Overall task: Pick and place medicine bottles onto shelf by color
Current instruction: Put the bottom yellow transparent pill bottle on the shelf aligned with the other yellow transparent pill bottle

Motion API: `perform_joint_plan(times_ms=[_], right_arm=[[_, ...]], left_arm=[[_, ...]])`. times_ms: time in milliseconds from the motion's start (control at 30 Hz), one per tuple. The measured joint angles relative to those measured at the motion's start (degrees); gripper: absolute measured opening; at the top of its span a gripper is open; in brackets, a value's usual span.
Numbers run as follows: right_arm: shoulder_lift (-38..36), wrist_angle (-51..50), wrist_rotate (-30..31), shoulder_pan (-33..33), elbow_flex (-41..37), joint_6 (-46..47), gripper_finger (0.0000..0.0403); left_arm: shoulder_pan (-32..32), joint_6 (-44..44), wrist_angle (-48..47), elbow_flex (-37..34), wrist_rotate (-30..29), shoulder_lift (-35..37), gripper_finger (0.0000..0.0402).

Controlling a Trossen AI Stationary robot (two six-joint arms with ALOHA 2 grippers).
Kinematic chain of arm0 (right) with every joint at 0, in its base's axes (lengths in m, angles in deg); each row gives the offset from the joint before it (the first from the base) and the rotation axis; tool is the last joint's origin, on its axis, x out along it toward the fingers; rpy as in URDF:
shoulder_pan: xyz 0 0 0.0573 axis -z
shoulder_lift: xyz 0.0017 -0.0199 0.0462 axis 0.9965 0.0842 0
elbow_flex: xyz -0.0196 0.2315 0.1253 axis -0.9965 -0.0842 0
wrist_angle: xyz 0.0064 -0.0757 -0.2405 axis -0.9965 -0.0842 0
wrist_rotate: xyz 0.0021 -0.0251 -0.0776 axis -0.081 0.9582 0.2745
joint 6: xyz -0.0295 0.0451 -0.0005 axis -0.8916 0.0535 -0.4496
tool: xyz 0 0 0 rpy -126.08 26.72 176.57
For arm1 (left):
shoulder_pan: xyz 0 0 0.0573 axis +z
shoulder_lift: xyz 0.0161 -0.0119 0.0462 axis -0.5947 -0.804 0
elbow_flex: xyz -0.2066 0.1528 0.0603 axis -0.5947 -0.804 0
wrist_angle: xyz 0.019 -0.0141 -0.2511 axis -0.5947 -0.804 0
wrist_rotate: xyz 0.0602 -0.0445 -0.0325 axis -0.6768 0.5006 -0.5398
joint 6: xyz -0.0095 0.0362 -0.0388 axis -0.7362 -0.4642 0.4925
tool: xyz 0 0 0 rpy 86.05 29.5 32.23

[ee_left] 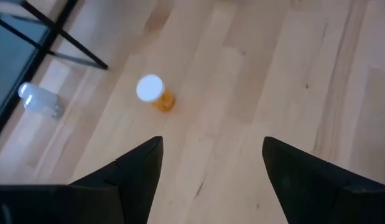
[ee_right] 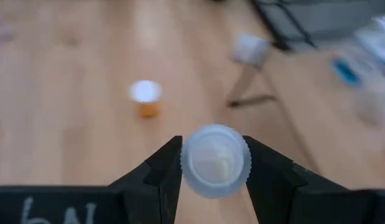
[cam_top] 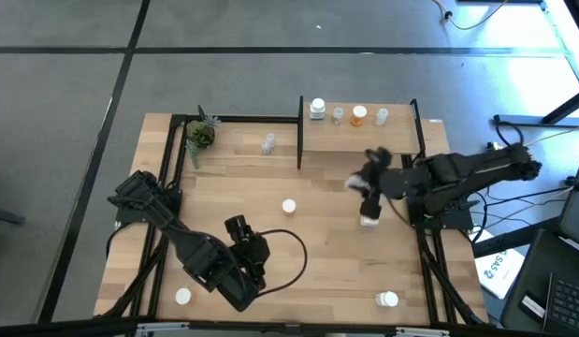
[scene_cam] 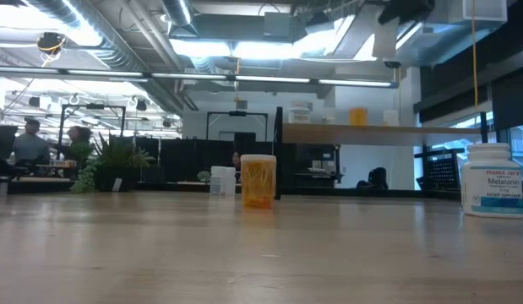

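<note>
My right gripper (cam_top: 369,201) hangs over the table's right half, in front of the shelf (cam_top: 359,136), shut on a small medicine bottle with a pale ribbed cap (ee_right: 216,160). Several bottles stand in a row on the shelf: white (cam_top: 317,109), clear (cam_top: 338,115), orange (cam_top: 359,115), clear (cam_top: 382,115). An orange bottle with a white cap (cam_top: 288,206) stands upright at mid-table. My left gripper (ee_left: 212,143) is open above the near side of the table, pointing toward that orange bottle (ee_left: 156,94) and well short of it. My right gripper pinches the bottle between its two fingers, one on each side of the ribbed cap (ee_right: 186,163). The wrist view looks onto the cap's top, so the body below is hidden. The bottle (cam_top: 369,218) is held above the tabletop.
A clear bottle (cam_top: 268,143) stands near the far edge beside a small green plant (cam_top: 200,134). White bottles stand near the front left (cam_top: 182,296) and front right (cam_top: 388,300). Black posts (cam_top: 300,131) frame the shelf. People sit in the room beyond (scene_cam: 29,143).
</note>
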Motion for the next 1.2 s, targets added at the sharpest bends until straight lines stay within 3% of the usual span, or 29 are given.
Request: perform_joint_plan(times_ms=[233,600,700,1200], right_arm=[[-3.65,-8.22,7.65,7.03,0.0,10.8,0.0152],[-3.72,-11.21,7.56,24.94,-0.32,15.6,0.0152],[-3.76,-13.19,5.0,29.17,-1.09,15.54,0.0152],[-3.81,-1.4,4.38,38.4,-9.5,11.62,0.0152]], left_arm=[[2.42,-3.39,2.75,0.01,-7.62,0.0,0.027],[5.1,-4.26,2.83,0.0,-7.85,0.0,0.027],[4.93,-4.26,2.81,0.0,-7.81,0.0,0.027],[4.9,-5.7,2.81,0.02,-7.7,0.0,0.027]])
